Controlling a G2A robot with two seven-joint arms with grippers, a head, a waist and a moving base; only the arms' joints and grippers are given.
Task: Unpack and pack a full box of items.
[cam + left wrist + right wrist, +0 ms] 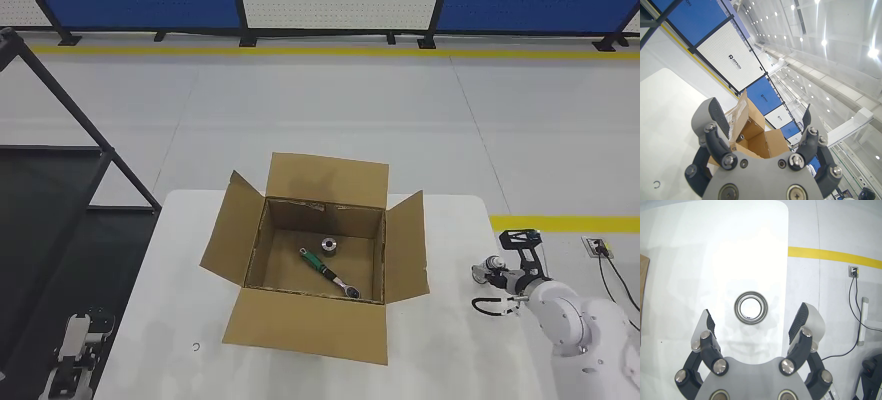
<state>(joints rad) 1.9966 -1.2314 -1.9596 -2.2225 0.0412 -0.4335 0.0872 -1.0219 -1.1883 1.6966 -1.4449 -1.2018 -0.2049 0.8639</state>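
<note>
Inside the open cardboard box point(300, 335) on the white tabletop point(440, 340): a green-handled ratchet wrench point(328, 272) and, just beside it, a metal ring point(328, 244). Right of the box, a second metal ring point(751, 308) lying flat, with the right claw point(755, 309) spread wide close by, pinching nothing. Left of the box, well apart, the left claw point(761, 103) likewise spread and empty.
</note>
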